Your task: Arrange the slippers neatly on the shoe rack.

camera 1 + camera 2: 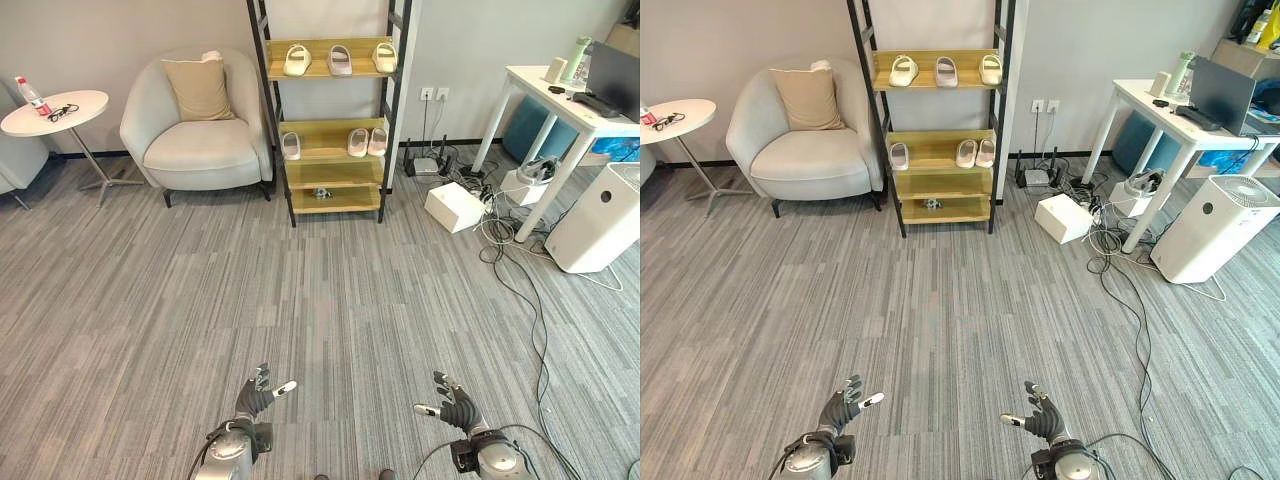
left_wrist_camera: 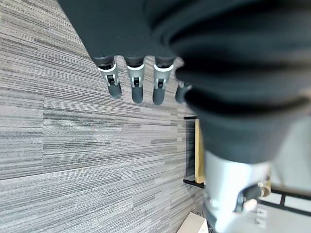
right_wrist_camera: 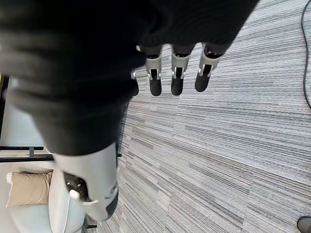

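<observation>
Both hands empty, fingers loosely spread: left hand (image 1: 258, 395), right hand (image 1: 455, 408), well above carpet. Slippers (image 1: 339, 59) already on rack (image 1: 327, 152), well apart from robot. Risk: long approach; cables (image 1: 530, 290) at right could snag

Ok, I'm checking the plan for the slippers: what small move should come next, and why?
Probably a step forward toward the rack. Both hands, left and right, hang open and empty over bare carpet, with the rack far across the room. On its middle shelf one slipper sits apart from a close pair, so that one likely needs moving, but nothing looks within reach yet.
</observation>
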You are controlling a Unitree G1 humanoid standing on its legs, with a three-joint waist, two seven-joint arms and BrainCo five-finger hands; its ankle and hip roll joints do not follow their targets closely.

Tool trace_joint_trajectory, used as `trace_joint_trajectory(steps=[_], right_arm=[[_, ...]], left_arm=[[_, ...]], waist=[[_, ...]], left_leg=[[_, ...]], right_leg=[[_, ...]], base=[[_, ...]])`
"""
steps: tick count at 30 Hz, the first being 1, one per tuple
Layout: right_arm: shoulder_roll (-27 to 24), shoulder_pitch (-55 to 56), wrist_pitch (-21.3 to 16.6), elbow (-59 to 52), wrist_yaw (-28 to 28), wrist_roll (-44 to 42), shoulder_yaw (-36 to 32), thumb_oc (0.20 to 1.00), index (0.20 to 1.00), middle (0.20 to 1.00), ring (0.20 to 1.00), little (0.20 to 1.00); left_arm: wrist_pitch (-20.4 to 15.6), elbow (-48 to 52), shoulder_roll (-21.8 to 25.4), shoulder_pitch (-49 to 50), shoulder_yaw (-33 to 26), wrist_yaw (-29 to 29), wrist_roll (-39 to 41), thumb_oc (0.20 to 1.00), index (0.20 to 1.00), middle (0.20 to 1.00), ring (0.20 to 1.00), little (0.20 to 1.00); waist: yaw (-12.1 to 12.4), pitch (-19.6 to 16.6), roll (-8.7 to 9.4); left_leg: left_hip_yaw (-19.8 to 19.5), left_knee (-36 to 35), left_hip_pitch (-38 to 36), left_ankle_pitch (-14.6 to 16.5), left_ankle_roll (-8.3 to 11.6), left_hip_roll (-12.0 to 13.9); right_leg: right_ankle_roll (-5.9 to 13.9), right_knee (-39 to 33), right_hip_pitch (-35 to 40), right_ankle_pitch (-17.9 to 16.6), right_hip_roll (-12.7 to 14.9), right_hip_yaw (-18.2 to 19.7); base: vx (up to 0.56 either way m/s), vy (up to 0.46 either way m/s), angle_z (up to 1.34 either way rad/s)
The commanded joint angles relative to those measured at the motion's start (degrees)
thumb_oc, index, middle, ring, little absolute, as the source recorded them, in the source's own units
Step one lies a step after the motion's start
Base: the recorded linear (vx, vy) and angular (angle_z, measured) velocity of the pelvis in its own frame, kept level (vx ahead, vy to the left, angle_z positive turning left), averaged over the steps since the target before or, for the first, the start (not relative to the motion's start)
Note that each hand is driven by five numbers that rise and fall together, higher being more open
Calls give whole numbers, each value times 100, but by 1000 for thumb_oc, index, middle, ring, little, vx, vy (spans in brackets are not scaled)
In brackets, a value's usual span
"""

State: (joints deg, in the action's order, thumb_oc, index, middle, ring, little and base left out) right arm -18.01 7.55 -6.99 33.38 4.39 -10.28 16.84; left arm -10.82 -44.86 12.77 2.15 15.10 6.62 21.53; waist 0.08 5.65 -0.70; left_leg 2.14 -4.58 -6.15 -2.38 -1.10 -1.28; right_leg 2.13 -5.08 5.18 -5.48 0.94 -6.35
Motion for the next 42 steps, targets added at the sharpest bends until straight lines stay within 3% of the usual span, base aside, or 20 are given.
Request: trace_joint_trajectory(steps=[1, 39, 40, 42], right_arm=[[13, -65, -202, -202, -106, -324, -75, 1000, 1000, 1000, 1000, 1000], [-4, -414, -108, 143, -222, -476, 145, 1000, 1000, 1000, 1000, 1000], [-10, -468, -113, 171, -201, -501, 137, 1000, 1000, 1000, 1000, 1000], [-60, -614, -136, 125, -184, -513, 33, 1000, 1000, 1000, 1000, 1000]], left_arm=[[-167, 26, 53, -288, -81, -54, 100, 1000, 1000, 1000, 1000, 1000], [-99, 16, 101, -397, -68, -64, 118, 1000, 1000, 1000, 1000, 1000], [-106, 60, 117, -405, -73, -51, 131, 1000, 1000, 1000, 1000, 1000], [-119, 238, 251, -448, -107, -43, 97, 1000, 1000, 1000, 1000, 1000]], waist=[[-19, -141, 238], [10, -44, 274], [21, -2, 285], [41, 228, 299]], left_leg=[[-46, -42, 114, 90, 371, 157], [-84, -42, 60, 175, 329, 178], [-83, -42, 85, 167, 306, 171], [-100, 153, 278, 265, 119, 108]], right_leg=[[579, 8, 55, 360, 495, 66], [546, 37, 43, 427, 426, 153], [559, 137, -17, 443, 443, 170], [673, 1328, -641, 623, 513, 241]], base=[[0, 0, 0], [3, 3, 0], [-91, 152, -7], [-90, 158, -12]])
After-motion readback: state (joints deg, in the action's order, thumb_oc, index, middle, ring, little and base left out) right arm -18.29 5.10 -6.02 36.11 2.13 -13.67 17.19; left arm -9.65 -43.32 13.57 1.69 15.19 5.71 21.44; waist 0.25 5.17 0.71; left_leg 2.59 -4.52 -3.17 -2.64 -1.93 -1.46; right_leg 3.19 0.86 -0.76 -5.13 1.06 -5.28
